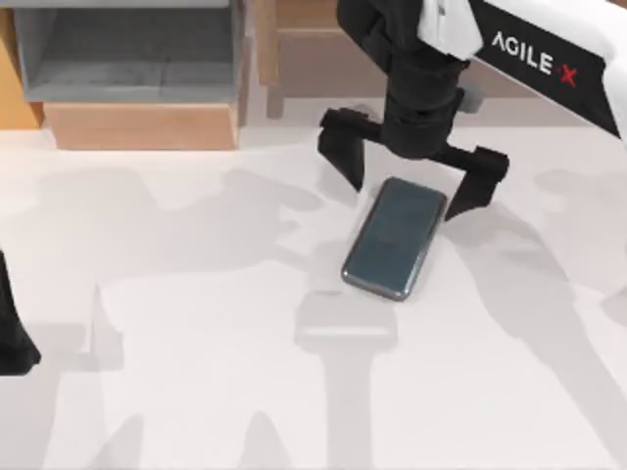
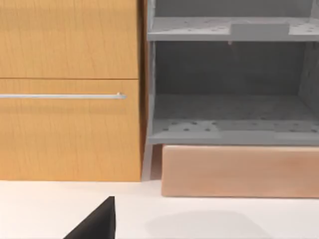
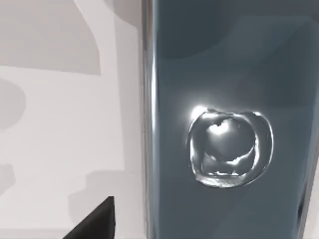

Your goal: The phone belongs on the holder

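The phone (image 1: 394, 238), dark blue-grey and glossy, lies flat and slightly angled on the white table in the top view, right of centre. My right gripper (image 1: 409, 196) hangs open over the phone's far end, one black finger on each side of it and wider than the phone. Up close in the right wrist view, the phone (image 3: 224, 74) shows a bright reflection on its face, with a dark fingertip (image 3: 97, 221) beside it. A pale, table-coloured holder (image 1: 345, 328) stands just beyond the phone's near end. My left arm (image 1: 12, 333) is parked at the table's left edge.
At the back left stand a grey shelf unit (image 1: 127, 49) and a wooden block (image 1: 142, 125). In the left wrist view the grey shelf unit (image 2: 229, 99) sits beside wooden drawers (image 2: 70, 99). White table (image 1: 196, 392) stretches out in front of the phone and holder.
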{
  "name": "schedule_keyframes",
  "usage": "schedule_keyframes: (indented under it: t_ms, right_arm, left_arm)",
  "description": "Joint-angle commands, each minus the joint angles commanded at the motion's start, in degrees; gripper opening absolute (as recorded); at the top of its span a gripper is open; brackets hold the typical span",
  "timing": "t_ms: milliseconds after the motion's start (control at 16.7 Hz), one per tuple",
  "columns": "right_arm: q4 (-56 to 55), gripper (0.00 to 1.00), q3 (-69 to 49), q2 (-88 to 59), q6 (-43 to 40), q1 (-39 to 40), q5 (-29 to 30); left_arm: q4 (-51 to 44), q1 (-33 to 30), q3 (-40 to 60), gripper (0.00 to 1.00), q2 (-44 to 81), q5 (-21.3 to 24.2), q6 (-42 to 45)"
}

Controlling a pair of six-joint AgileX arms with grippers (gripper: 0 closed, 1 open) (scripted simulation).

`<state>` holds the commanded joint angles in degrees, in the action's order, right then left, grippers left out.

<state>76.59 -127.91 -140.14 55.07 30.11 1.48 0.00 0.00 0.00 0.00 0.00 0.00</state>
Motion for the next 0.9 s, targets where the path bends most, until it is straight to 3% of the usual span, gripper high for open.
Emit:
schedule_keyframes:
  t_ms: [360, 900]
  right_arm:
    - [-1.08, 1.00, 1.06, -0.06, -0.14, -0.19, -0.02]
    - [-15.59, 1.00, 12.36, -3.23, -0.09, -0.12, 0.04]
  left_arm:
    - [0.00, 0.00, 0.00, 1.00, 0.00, 0.00, 0.00]
    - [0.00, 0.00, 0.00, 1.00, 0.00, 0.00, 0.00]
